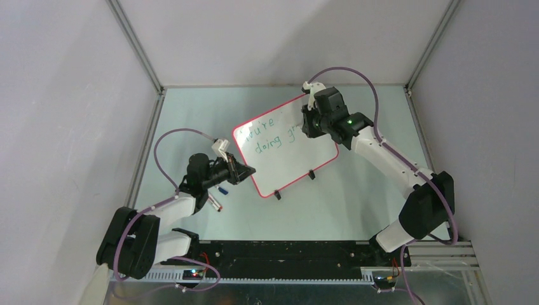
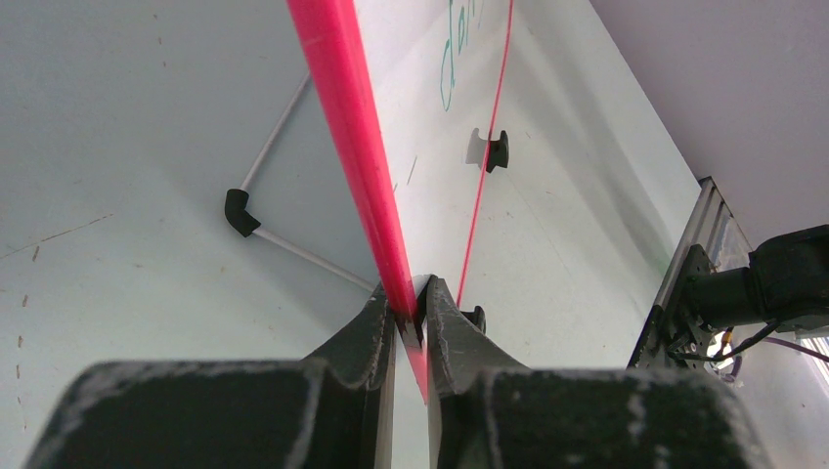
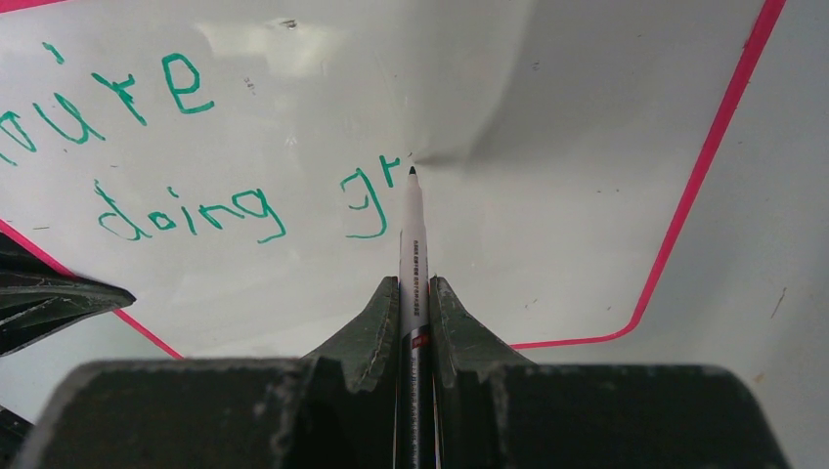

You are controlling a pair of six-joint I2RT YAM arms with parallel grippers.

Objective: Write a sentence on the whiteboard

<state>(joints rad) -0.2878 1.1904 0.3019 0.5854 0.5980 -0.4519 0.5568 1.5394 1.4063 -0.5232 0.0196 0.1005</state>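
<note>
1. The whiteboard (image 1: 289, 166) stands in the middle of the counter (image 1: 356, 203), turned at an angle. Its two black feet (image 1: 311, 173) are on the near edge.
2. The left jaws pinch the board's left edge. In the left wrist view the red rim (image 2: 347, 117) runs straight down into the narrow gap between them.
3. The right jaws are pressed onto a marker (image 3: 412, 244), which lies in line with them and points at the board.
4. The marker's tip meets its own shadow on the white surface, just right of the last letters.
5. Green writing (image 3: 191, 210) sits in two lines. The upper one ends in "ou're" and the lower one reads "doing gr".
6. In the left wrist view, a thin white rod with a black elbow (image 2: 238, 210) shows behind the board, low by the counter.
7. A small pen-like item (image 1: 216, 204) lies on the counter just beside the left arm (image 1: 184, 203).
</note>
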